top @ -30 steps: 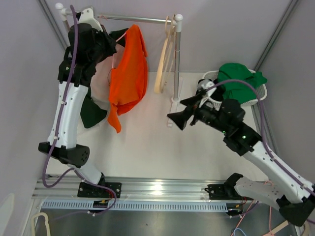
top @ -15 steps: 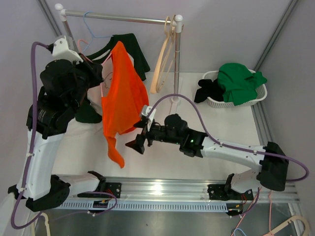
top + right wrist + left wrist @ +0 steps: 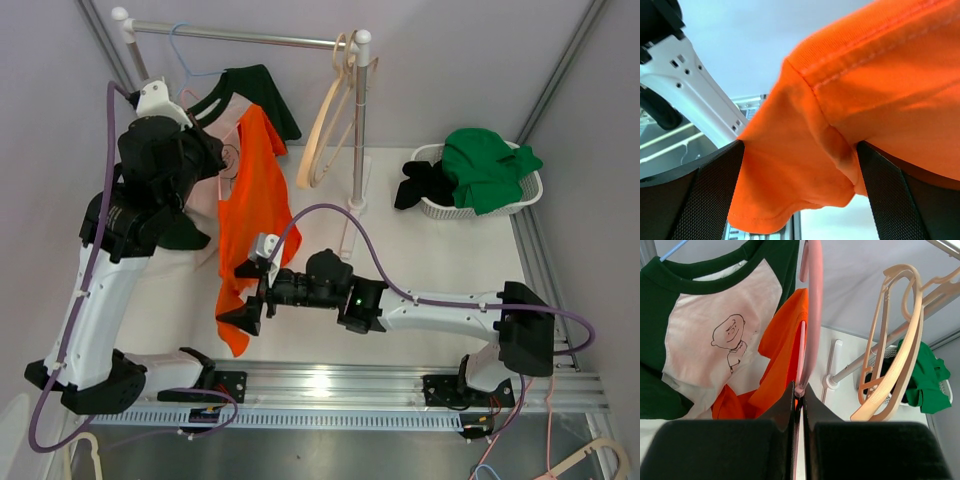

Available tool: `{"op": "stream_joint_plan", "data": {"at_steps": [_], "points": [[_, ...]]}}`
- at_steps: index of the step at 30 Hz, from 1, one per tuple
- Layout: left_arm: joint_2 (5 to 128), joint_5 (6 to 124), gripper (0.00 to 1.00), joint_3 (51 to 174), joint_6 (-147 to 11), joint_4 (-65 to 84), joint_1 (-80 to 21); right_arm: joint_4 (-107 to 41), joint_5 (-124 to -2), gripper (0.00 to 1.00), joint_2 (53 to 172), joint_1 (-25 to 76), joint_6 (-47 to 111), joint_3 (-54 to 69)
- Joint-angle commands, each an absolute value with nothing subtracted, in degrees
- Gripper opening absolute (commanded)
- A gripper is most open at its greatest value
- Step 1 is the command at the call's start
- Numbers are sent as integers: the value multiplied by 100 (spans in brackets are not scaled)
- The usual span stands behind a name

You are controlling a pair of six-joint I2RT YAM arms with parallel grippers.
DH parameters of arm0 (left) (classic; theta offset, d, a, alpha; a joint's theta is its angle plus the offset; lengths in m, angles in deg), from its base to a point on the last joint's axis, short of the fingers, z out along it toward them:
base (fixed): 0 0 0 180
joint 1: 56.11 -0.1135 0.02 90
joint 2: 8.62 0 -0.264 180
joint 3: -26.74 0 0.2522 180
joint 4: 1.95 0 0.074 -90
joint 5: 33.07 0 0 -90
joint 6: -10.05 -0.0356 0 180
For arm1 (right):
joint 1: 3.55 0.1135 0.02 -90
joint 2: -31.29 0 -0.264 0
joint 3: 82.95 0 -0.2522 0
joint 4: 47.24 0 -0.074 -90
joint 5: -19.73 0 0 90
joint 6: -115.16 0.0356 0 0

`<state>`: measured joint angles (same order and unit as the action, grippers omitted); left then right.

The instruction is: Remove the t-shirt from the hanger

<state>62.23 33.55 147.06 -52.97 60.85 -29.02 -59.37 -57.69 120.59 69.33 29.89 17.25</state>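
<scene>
- Right gripper [image 3: 241,313]: released, jaws spread wide. The wrist view shows the lower hem of the orange t-shirt [image 3: 262,210] lying between the fingers. It is not pinched.
- Orange t-shirt: hangs in a long drape from the pink hanger [image 3: 812,315] down to my right gripper, above the worktop [image 3: 420,260]. The shoulders look bunched along the hanger.
- Left gripper [image 3: 798,396]: clenched on the pink hanger, with the thin bar nipped between the closed fingers. It holds the hanger up in front of the rail [image 3: 250,38]. I cannot tell whether the hook touches anything.
- Progress, my judgement: the hanger is in hand and the hem is lined up, but the shirt is not yet off. Left to do: close the right gripper on the cloth, pull it down and away, and free the hanger.
- Worktop: white and smooth. A strip of aluminium track [image 3: 330,385] at the near edge carries both arm bases.
- Rack: a green-and-pink printed shirt [image 3: 250,95] hangs on the rail. Bare beige hangers [image 3: 325,130] sit at the rail's right post.
- White basket [image 3: 525,195]: far right, holding a green garment [image 3: 485,165] and something dark.
- Room: plain grey walls close in on three sides.
</scene>
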Motion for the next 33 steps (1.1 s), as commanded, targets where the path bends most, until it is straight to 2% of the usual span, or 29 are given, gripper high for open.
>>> {"op": "stream_joint_plan", "data": {"at_steps": [1, 10, 12, 13, 14, 15, 19, 21, 27, 31, 33], "points": [[6020, 3407, 1, 14693, -5191, 5725, -2869, -6652, -5796, 99, 12278, 6975, 3069, 1597], [5871, 3627, 1, 14254, -4954, 5497, -2869, -6696, -5761, 97, 12507, 7054, 3263, 1526], [5845, 3706, 1, 14105, -4928, 5374, -2860, -6740, -5761, 75, 12516, 7062, 3298, 1579], [5836, 3715, 1, 14070, -4927, 5348, -2860, -6767, -5753, 50, 12516, 7080, 3306, 1588], [5818, 3741, 1, 14034, -4919, 5321, -2860, -6767, -5735, 3, 12525, 7080, 3341, 1579], [5827, 3759, 1, 14008, -4919, 5286, -2860, -6749, -5770, 0, 12516, 7089, 3377, 1588], [5984, 3707, 1, 14025, -4962, 5216, -2869, -6653, -5507, 0, 12262, 7290, 3421, 1877], [6142, 3698, 1, 13981, -5041, 5049, -2860, -6460, -5751, 0, 11815, 7571, 3325, 2272], [6890, 3451, 1, 14499, -5015, 5110, -2869, -5888, -7289, 0, 10987, 9222, 3209, 3186], [7084, 3749, 1, 15017, -4963, 5399, -2878, -6080, -7983, 0, 11031, 9374, 3745, 3775], [6961, 4337, 1, 15299, -5024, 5812, -2852, -6195, -8493, 0, 10943, 9217, 3869, 4039]]}}
